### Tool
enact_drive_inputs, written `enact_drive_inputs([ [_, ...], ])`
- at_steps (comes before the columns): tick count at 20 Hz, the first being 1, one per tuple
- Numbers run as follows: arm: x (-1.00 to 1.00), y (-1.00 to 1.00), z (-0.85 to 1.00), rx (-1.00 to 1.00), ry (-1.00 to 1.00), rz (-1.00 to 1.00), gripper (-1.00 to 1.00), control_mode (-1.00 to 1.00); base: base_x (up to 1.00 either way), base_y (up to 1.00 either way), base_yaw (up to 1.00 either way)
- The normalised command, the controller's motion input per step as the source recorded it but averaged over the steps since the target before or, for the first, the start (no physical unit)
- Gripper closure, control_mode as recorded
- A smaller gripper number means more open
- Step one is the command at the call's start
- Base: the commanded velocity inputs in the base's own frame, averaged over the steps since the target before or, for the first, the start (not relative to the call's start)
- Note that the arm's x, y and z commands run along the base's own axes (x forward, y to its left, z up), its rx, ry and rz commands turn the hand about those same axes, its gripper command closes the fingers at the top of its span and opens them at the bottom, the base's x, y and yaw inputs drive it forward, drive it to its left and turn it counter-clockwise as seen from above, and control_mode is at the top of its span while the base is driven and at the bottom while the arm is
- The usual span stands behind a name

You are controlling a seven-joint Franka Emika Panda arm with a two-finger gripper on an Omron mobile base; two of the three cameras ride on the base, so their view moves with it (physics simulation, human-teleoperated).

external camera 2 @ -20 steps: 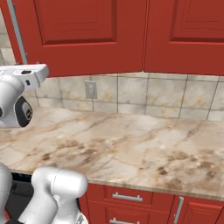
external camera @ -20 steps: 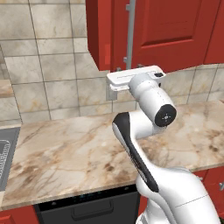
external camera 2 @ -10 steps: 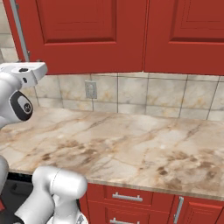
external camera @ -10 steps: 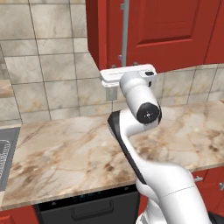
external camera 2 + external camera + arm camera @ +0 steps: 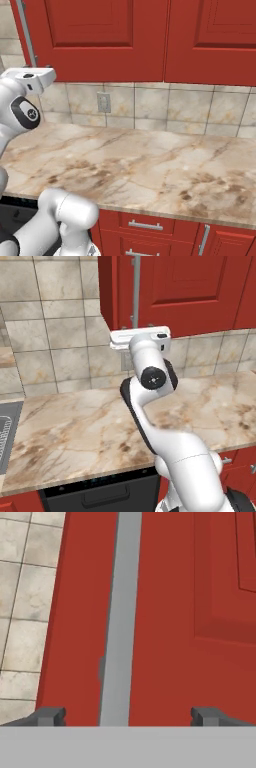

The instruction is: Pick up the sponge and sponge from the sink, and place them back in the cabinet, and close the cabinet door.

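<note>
At the near edge of the left base view the arm climbs from its base and bends over the marble bench (image 5: 75, 426), which carries nothing near the arm. Its hand is lifted to the lower corner of the cabinet door (image 5: 200, 291), likely so it can push that door, the last step of the task. In the hand view the claw (image 5: 127, 714) has its tips spread wide, gripping nothing, on either side of the silver handle (image 5: 120, 612) that runs up between them. That spread probably lets the tips clear the bar. The door looks nearly flush with the cabinet (image 5: 100, 35), though whether it is fully shut I cannot tell. A corner of the sink (image 5: 6, 441) lies at far left; the sponges are presumably inside the cabinet.
</note>
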Motion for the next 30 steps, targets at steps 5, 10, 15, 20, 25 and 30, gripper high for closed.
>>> enact_drive_inputs([
  [5,0.31,0.02,0.00,0.00,0.00,-0.06,-1.00,-1.00,0.00,0.00,0.00],
  [10,0.28,0.00,0.00,0.00,0.00,-0.05,-1.00,-1.00,0.00,0.00,0.00],
  [15,0.27,0.00,0.00,0.00,0.00,-0.04,-1.00,-1.00,0.00,0.00,0.00],
  [20,0.27,0.00,0.00,0.00,0.00,-0.03,-1.00,-1.00,0.00,0.00,0.00],
  [25,0.30,0.00,0.00,0.00,0.00,-0.04,-1.00,-1.00,0.00,0.00,0.00],
  [30,0.30,0.00,0.00,0.00,0.00,-0.04,-1.00,-1.00,0.00,0.00,0.00],
])
